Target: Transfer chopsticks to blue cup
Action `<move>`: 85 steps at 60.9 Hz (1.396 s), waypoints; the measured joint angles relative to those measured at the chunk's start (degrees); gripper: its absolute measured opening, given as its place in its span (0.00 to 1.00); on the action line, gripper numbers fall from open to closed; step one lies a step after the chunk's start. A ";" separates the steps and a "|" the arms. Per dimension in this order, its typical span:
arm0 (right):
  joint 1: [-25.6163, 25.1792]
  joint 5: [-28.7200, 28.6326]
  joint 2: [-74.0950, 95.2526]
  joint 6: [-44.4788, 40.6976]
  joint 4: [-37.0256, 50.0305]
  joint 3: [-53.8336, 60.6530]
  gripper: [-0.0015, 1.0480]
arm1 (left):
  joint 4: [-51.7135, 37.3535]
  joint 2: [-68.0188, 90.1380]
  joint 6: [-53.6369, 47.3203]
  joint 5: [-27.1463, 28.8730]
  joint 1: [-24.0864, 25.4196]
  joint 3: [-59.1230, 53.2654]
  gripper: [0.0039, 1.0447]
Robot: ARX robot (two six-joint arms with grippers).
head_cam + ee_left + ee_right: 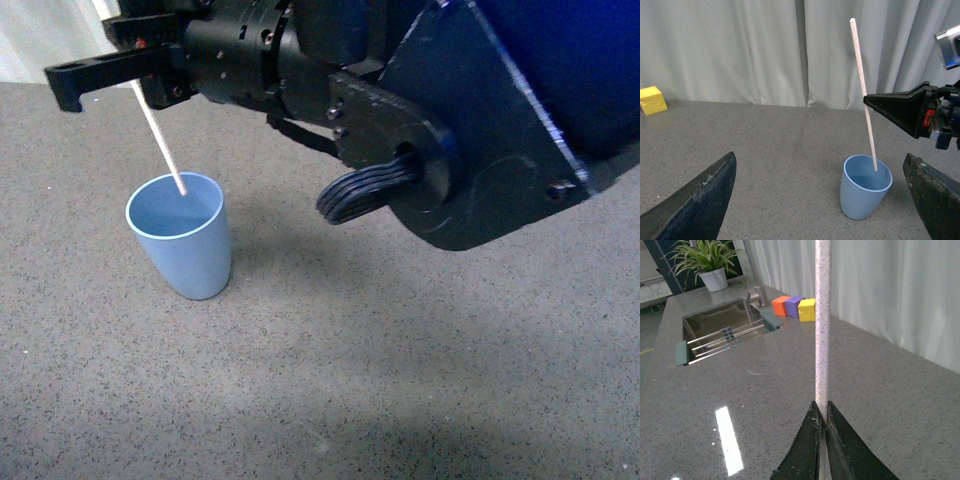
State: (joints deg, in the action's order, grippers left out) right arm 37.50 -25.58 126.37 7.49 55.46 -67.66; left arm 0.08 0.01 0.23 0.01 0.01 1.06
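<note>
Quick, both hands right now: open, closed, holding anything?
Left hand: open, holding nothing.
Right hand: closed on the chopstick.

**Tally: one stick, one cup, three blocks**

On the one desk [400, 380] I count one chopstick [158, 140] and one blue cup [190, 255]. Through the right wrist camera I count three blocks: one orange block [781, 305], one purple block [793, 305] and one yellow block [807, 309]. I also count one sink [715, 322], one faucet [757, 294], one rack [725, 340] and one potted plant [710, 265].
</note>
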 joint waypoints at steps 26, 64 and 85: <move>1.11 1.60 5.01 0.48 -1.51 -2.10 0.01 | 0.00 0.00 0.02 0.00 0.00 0.00 0.94; 0.87 1.68 5.27 0.00 -4.28 -2.58 0.74 | 0.00 0.00 0.00 0.00 0.00 0.00 0.94; 0.83 3.56 5.25 -1.42 -2.93 -1.92 0.91 | 0.00 0.00 0.00 0.00 -0.02 0.00 0.94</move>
State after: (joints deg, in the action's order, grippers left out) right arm 38.33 -22.02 131.61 6.07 52.53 -69.58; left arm 0.08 0.01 0.23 0.01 -0.01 1.06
